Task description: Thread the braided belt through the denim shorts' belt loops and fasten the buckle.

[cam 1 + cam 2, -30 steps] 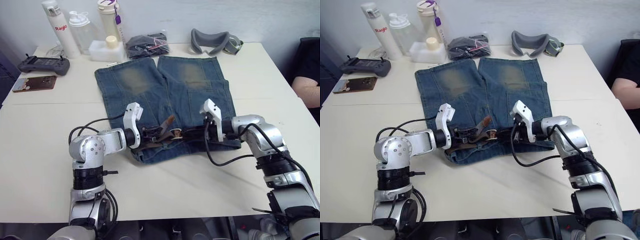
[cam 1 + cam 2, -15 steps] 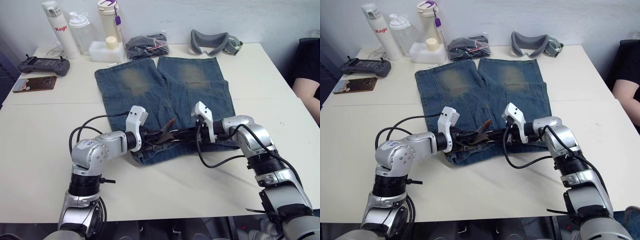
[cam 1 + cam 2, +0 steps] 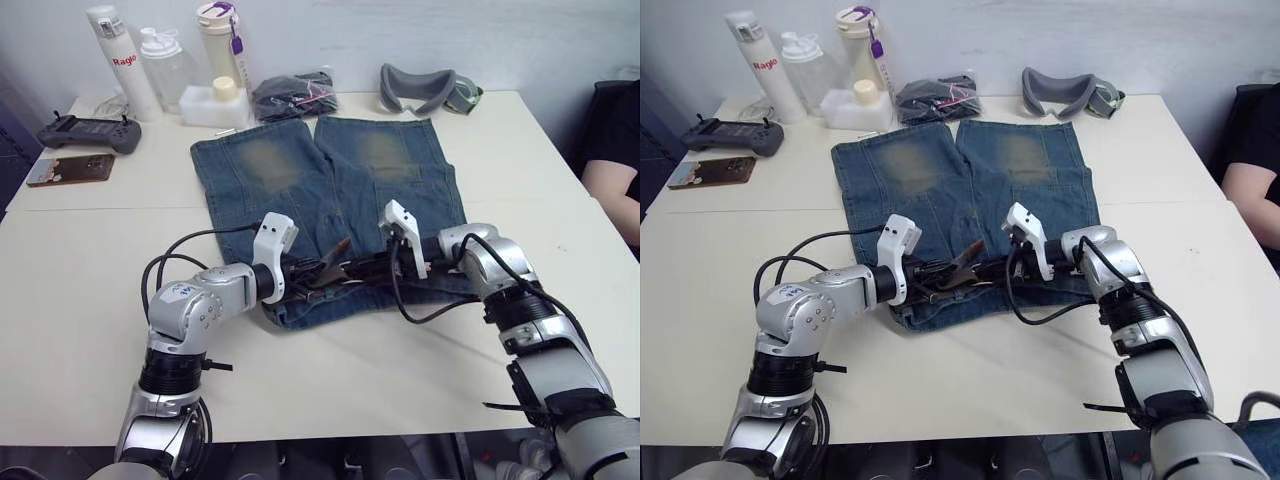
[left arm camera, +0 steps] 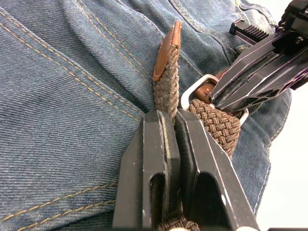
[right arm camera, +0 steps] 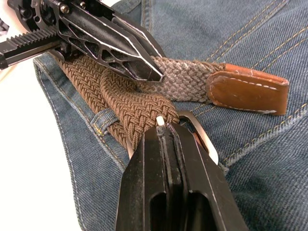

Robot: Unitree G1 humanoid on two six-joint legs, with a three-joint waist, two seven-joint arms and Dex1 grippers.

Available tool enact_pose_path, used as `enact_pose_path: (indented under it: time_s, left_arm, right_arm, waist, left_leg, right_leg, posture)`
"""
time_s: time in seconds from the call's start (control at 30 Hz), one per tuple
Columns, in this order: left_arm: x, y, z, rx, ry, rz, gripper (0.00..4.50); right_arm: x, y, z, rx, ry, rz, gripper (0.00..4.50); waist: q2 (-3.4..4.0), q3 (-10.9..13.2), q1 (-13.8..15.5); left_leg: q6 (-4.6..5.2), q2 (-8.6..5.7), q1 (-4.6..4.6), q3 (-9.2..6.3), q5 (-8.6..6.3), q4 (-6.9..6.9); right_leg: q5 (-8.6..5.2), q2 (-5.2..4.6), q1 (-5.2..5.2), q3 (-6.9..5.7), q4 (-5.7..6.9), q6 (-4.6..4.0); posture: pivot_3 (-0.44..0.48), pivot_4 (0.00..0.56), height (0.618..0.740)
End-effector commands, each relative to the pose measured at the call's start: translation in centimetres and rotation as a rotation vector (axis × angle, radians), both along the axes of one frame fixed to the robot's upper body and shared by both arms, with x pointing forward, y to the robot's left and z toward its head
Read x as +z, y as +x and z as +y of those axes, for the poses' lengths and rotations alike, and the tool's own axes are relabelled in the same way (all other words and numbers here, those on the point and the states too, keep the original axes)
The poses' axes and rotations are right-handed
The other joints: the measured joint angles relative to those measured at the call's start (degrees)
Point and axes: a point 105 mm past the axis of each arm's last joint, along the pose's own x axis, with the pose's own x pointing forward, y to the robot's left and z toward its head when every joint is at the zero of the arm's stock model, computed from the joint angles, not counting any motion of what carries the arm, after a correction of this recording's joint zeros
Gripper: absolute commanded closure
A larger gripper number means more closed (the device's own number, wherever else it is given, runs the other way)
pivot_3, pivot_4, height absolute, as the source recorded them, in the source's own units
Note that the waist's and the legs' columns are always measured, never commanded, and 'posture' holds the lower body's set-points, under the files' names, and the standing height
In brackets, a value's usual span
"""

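Observation:
The denim shorts (image 3: pixel 300 165) lie flat on the white table (image 3: pixel 80 290), waistband toward me. Along the waistband runs the braided belt (image 3: pixel 335 278). My left gripper (image 4: pixel 172 115) is shut on the belt's free end, whose brown leather tip (image 4: pixel 166 53) sticks up over the denim. From the right, my right gripper (image 5: pixel 163 129) is shut on the silver buckle (image 5: pixel 206 142), its fingertips right at the prong. The two grippers (image 3: pixel 308 272) (image 3: pixel 368 268) nearly meet at the middle of the waistband. One belt loop (image 5: pixel 103 126) shows beside the braid.
Three bottles (image 3: pixel 115 60) and a white box (image 3: pixel 212 100) stand at the back left. A black bundle in a bag (image 3: pixel 292 92) and a grey padded band (image 3: pixel 428 85) lie behind the shorts. A controller (image 3: pixel 88 132) sits far left. A person's arm (image 3: pixel 612 170) is at the right edge.
My right gripper has moved left along the waistband with the buckle, closing the gap to my left gripper. The left gripper stayed in place, holding the belt end.

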Motion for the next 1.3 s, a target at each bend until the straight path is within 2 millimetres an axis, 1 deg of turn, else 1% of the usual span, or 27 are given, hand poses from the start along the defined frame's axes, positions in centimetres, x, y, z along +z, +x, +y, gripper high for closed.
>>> enact_pose_path:
  time_s: [0.03, 0.1, 0.17, 0.2, 0.3, 0.37, 0.43, 0.5, 0.53, 0.57, 0.6, 0.63, 0.67, 0.73, 0.8, 0.83, 0.87, 0.9, 0.97, 1.03, 1.13, 1.23, 1.3]
  left_arm:
    - [-0.6, 0.2, 0.3, 0.027, 0.009, 0.009, 4.5]
    - [-0.5, 0.4, 0.3, 0.036, 0.005, 0.002, 4.5]
    - [-0.4, 0.5, 0.4, 0.042, 0.003, -0.004, 4.5]
    - [-0.4, 0.6, 0.4, 0.044, 0.001, -0.007, 4.5]
    - [-0.2, 0.8, 0.2, 0.049, -0.005, -0.016, 4.5]
    - [-0.1, 0.9, 0.1, 0.051, -0.009, -0.022, 4.5]
    - [0.5, 1.5, 0.0, 0.06, -0.019, -0.046, 4.5]
    - [1.6, 2.3, -0.2, 0.063, -0.042, -0.081, 4.5]
    - [2.0, 2.5, -0.4, 0.062, -0.052, -0.09, 4.5]
    - [2.5, 2.7, -0.6, 0.053, -0.066, -0.098, 4.5]
    - [3.2, 2.9, -1.1, 0.037, -0.087, -0.108, 4.5]
    - [4.0, 3.1, -1.5, 0.017, -0.113, -0.115, 4.5]
    - [4.6, 3.2, -1.8, 0.004, -0.13, -0.119, 4.5]
    - [6.3, 3.6, -2.6, -0.052, -0.124, -0.164, 4.5]
    - [7.8, 4.4, -2.4, -0.066, -0.117, -0.186, 4.5]
    - [8.1, 4.7, -2.3, -0.065, -0.118, -0.186, 4.5]
    - [9.0, 4.9, -2.4, -0.086, -0.122, -0.197, 4.5]
    - [9.5, 5.1, -2.4, -0.102, -0.123, -0.205, 4.5]
    - [11.3, 5.3, -3.0, -0.15, -0.138, -0.232, 4.5]
    - [12.7, 5.4, -3.9, -0.194, -0.15, -0.257, 4.5]
    - [15.3, 5.1, -6.1, -0.29, -0.177, -0.302, 4.5]
    - [17.1, 5.0, -8.0, -0.356, -0.189, -0.331, 4.5]
    - [18.5, 4.6, -10.0, -0.425, -0.188, -0.369, 4.5]
  right_arm:
    - [-4.6, -1.0, -0.8, -0.009, -0.146, 0.147, 4.47]
    - [-5.5, -1.3, -0.9, 0.002, -0.183, 0.188, 4.47]
    - [-6.2, -2.1, -0.7, 0.027, -0.202, 0.262, 4.47]
    - [-6.7, -2.6, -0.8, 0.047, -0.219, 0.297, 4.47]
    - [-8.0, -3.4, -1.2, 0.073, -0.288, 0.342, 4.47]
    - [-8.6, -3.5, -1.3, 0.073, -0.313, 0.352, 4.47]
    - [-9.4, -3.5, -1.4, 0.06, -0.343, 0.364, 4.47]
    - [-10.3, -3.7, -1.6, 0.044, -0.377, 0.375, 4.47]
    - [-10.6, -3.7, -1.7, 0.04, -0.385, 0.377, 4.47]
    - [-10.9, -3.7, -1.8, 0.033, -0.393, 0.375, 4.47]
    - [-11.2, -3.7, -1.8, 0.02, -0.401, 0.371, 4.47]
    - [-11.5, -3.6, -1.9, 0.01, -0.411, 0.364, 4.47]
    - [-11.6, -3.6, -1.9, 0.004, -0.418, 0.359, 4.47]
    - [-12.3, -3.7, -2.3, -0.011, -0.449, 0.336, 4.47]
    - [-13.1, -3.9, -2.8, -0.019, -0.484, 0.319, 4.47]
    - [-13.3, -3.9, -3.0, -0.018, -0.494, 0.312, 4.47]
    - [-13.6, -4.1, -3.1, -0.024, -0.497, 0.313, 4.47]
    - [-13.9, -4.2, -3.2, -0.029, -0.496, 0.315, 4.47]
    - [-14.2, -4.7, -2.9, -0.027, -0.468, 0.322, 4.47]
    - [-14.5, -5.3, -2.8, 0.004, -0.477, 0.301, 4.47]
    - [-15.2, -5.8, -2.6, 0.014, -0.495, 0.26, 4.47]
    - [-15.5, -6.2, -2.4, 0.017, -0.495, 0.263, 4.47]
    - [-16.1, -6.7, -2.7, 0.038, -0.527, 0.259, 4.47]
  waist:
    - [-0.04, -0.2, 0.0]
    - [-0.05, -0.2, 0.0]
    - [-0.02, -0.4, 0.0]
    - [-0.01, -0.5, 0.0]
    - [-0.16, -1.1, 0.0]
    - [-0.23, -1.4, 0.0]
    - [-0.17, -1.8, 0.0]
    - [-0.15, -2.0, 0.0]
    - [-0.18, -2.0, 0.0]
    - [-0.18, -2.2, 0.0]
    - [-0.2, -2.3, 0.0]
    - [-0.23, -2.5, 0.0]
    - [-0.23, -2.7, 0.0]
    - [-0.24, -2.8, -0.3]
    - [-0.26, -2.8, -0.4]
    - [-0.2, -2.9, -0.4]
    - [-0.12, -2.9, -0.5]
    - [-0.1, -2.9, -0.5]
    - [-0.14, -3.0, -0.4]
    - [-0.15, -3.0, -0.4]
    - [-0.14, -3.0, -0.3]
    - [-0.13, -3.0, -0.4]
    - [-0.07, -3.0, -0.4]
  left_leg:
    - [0.0, 0.0, 0.04, 0.0, -0.01, -0.02]
    - [-0.05, 0.0, 0.28, 0.0, -0.04, -0.1]
    - [-0.11, -0.01, 0.81, -0.02, -0.1, -0.32]
    - [-0.13, -0.01, 0.89, -0.04, -0.12, -0.39]
    - [-0.17, 0.0, 0.88, -0.14, -0.16, -0.46]
    - [-0.22, 0.0, 0.88, -0.25, -0.19, -0.47]
    - [-0.27, 0.0, 0.88, -0.38, -0.22, -0.48]
    - [-0.31, 0.0, 0.92, -0.47, -0.24, -0.49]
    - [-0.31, 0.0, 1.09, -0.54, -0.25, -0.5]
    - [-0.41, 0.01, 1.46, -0.61, -0.39, -0.61]
    - [-0.66, 0.02, 1.77, -0.66, -0.68, -0.72]
    - [-0.41, 0.03, 1.88, -0.75, -0.98, -0.72]
    - [-0.57, 0.04, 1.93, -0.82, -1.12, -0.72]
    - [-0.69, 0.06, 2.21, -0.93, -1.19, -0.75]
    - [-0.73, 0.04, 2.6, -0.92, -1.25, -0.94]
    - [-0.74, 0.04, 2.75, -0.92, -1.24, -1.06]
    - [-0.77, 0.02, 2.91, -0.93, -1.22, -1.21]
    - [-0.8, -0.01, 3.23, -0.92, -1.2, -1.45]
    - [-0.81, -0.02, 3.55, -0.94, -1.21, -1.57]
    - [-0.87, -0.02, 3.6, -0.97, -1.21, -1.6]
    - [-0.89, -0.01, 3.61, -0.99, -1.23, -1.62]
    - [-0.89, -0.02, 3.61, -0.98, -1.24, -1.65]
    - [-0.89, -0.02, 3.59, -0.98, -1.24, -1.66]
  right_leg:
    - [0.0, -0.01, 0.04, -0.01, -0.02, 0.0]
    - [-0.01, -0.01, 0.26, -0.01, -0.09, -0.02]
    - [-0.03, -0.01, 0.8, -0.03, -0.34, -0.05]
    - [-0.04, -0.01, 0.9, -0.07, -0.41, -0.06]
    - [-0.13, -0.03, 0.93, -0.18, -0.47, -0.13]
    - [-0.2, -0.03, 0.98, -0.29, -0.48, -0.17]
    - [-0.23, -0.03, 1.04, -0.39, -0.51, -0.22]
    - [-0.24, -0.03, 1.14, -0.48, -0.57, -0.23]
    - [-0.25, -0.04, 1.36, -0.55, -0.65, -0.25]
    - [-0.28, -0.03, 1.78, -0.64, -0.83, -0.29]
    - [-0.32, -0.03, 2.12, -0.68, -0.99, -0.32]
    - [-0.37, -0.03, 2.34, -0.76, -1.05, -0.31]
    - [-0.37, -0.03, 2.43, -0.84, -1.14, -0.31]
    - [-0.38, -0.03, 2.83, -0.98, -1.33, -0.31]
    - [-0.41, -0.03, 3.21, -0.97, -1.45, -0.3]
    - [-0.41, -0.03, 3.32, -0.97, -1.52, -0.3]
    - [-0.41, -0.03, 3.48, -0.98, -1.64, -0.3]
    - [-0.41, -0.03, 3.78, -0.97, -1.85, -0.3]
    - [-0.44, -0.03, 3.92, -0.97, -1.93, -0.31]
    - [-0.45, -0.03, 3.91, -1.0, -1.96, -0.31]
    - [-0.45, -0.03, 3.9, -1.0, -2.02, -0.3]
    - [-0.45, -0.04, 3.9, -0.98, -2.02, -0.29]
    - [-0.45, -0.04, 3.87, -0.95, -2.02, -0.29]
  posture:
    - [0.0, 0.15, 0.681]
    - [0.0, 0.15, 0.681]
    - [0.0, 0.15, 0.681]
    - [0.0, 0.15, 0.681]
    - [0.0, 0.15, 0.681]
    - [0.0, 0.15, 0.681]
    - [0.0, 0.15, 0.681]
    - [0.0, 0.15, 0.681]
    - [0.0, 0.15, 0.681]
    - [0.0, 0.15, 0.681]
    - [0.0, 0.15, 0.681]
    - [0.0, 0.15, 0.681]
    - [0.0, 0.15, 0.681]
    - [0.0, 0.15, 0.681]
    - [0.0, 0.15, 0.681]
    - [0.0, 0.15, 0.681]
    - [0.0, 0.15, 0.681]
    - [0.0, 0.15, 0.681]
    - [0.0, 0.15, 0.681]
    - [0.0, 0.15, 0.681]
    - [0.0, 0.15, 0.681]
    - [0.0, 0.15, 0.681]
    - [0.0, 0.15, 0.681]
